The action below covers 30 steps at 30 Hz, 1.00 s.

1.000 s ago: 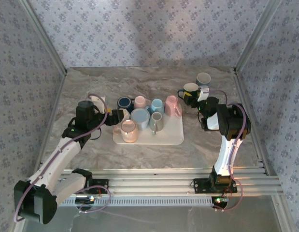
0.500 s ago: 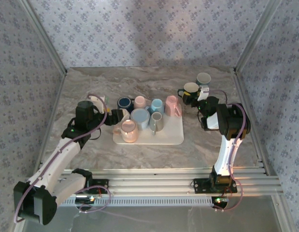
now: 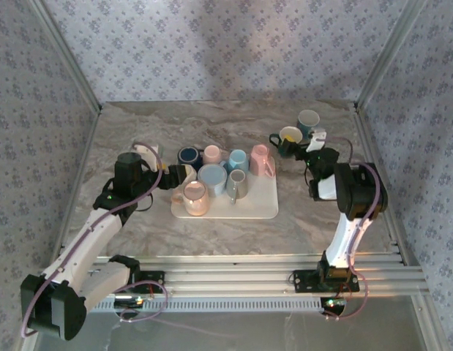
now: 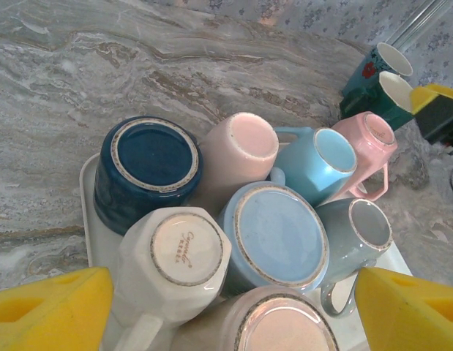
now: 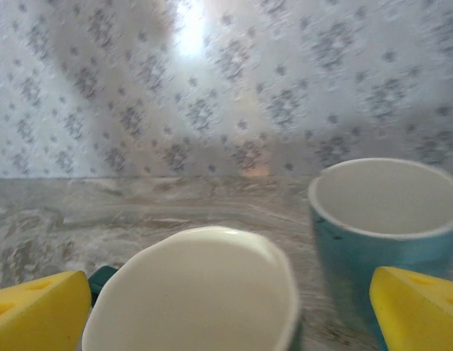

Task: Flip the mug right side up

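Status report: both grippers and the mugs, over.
Left gripper open above upside-down mugs on white tray. Right gripper open at upright dark green ceramic mug. Teal ceramic mug upright beside it. Tray mugs packed tight.

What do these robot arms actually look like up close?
The left arm and right arm are white tubes with chunky black joints; a thin purplish cable loops along each. The left pincer and right pincer are black, tipped with bright yellow foam pads.

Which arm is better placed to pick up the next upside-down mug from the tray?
Left, probably. The left gripper is open and hovers at the tray's left edge, directly over the upside-down mugs. The right gripper, also open, is off beside the two upright mugs beyond the tray's right corner.
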Motion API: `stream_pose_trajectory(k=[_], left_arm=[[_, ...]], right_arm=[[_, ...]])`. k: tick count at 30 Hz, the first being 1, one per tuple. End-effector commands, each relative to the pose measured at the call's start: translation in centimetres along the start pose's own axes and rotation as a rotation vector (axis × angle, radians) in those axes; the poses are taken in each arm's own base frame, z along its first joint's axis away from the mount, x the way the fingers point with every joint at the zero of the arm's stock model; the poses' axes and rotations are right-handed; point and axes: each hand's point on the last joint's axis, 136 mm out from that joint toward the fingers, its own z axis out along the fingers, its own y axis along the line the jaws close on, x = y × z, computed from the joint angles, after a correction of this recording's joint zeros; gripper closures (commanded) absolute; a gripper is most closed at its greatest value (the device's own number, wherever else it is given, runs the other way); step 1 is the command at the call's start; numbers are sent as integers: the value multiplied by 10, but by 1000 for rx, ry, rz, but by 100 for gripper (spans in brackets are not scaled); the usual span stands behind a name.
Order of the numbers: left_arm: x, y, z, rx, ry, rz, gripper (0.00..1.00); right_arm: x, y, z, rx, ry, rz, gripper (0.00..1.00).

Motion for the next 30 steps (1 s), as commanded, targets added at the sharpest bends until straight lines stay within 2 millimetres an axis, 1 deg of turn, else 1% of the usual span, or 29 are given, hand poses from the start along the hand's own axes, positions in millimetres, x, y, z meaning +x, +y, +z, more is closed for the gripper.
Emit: stream_pose_trajectory(k=[1,4,6,7,8,10,11,12,14,16,18,19,21,23,25,27,30], left_arm=[[-24,-7,-8,9,-61,22,14],[-25,-7,-7,11,-63,23,14],[-24,-6,-5,13,-61,24,14],[-23,-6,-4,15,-58,25,14],[-22,-7,-2,20,-54,27,14],[-20,-8,2,34,-41,32,14],[-18,-10,4,49,-30,36,14],[-15,-12,6,67,-16,42,14],[-10,-16,10,100,10,52,14],[-7,-19,12,124,25,59,14],[-4,-21,13,141,33,60,14],[-4,-21,13,145,32,61,14],[-2,-22,13,149,31,61,14],[-1,-21,12,150,28,59,14],[0,-21,12,152,27,58,14],[1,-21,12,152,28,56,14],[1,-21,12,151,25,57,14]], right_arm=[[-19,-13,-24,79,-23,4,0],[-24,-9,-49,89,5,11,0],[-26,2,-65,66,62,26,1],[-24,9,-72,41,111,40,3],[-23,21,-78,2,186,60,6],[-19,49,-92,-96,327,54,17],[-17,64,-100,-152,371,44,21],[-15,77,-108,-200,401,38,22],[-5,95,-121,-275,461,31,26],[8,106,-127,-334,522,42,31],[21,113,-129,-384,584,45,38],[26,113,-128,-393,604,40,41],[31,111,-120,-395,618,34,48],[34,108,-112,-408,636,-1,54],[36,108,-101,-422,653,-42,55],[40,113,-91,-451,685,-90,53],[48,119,-78,-482,691,-149,53]])
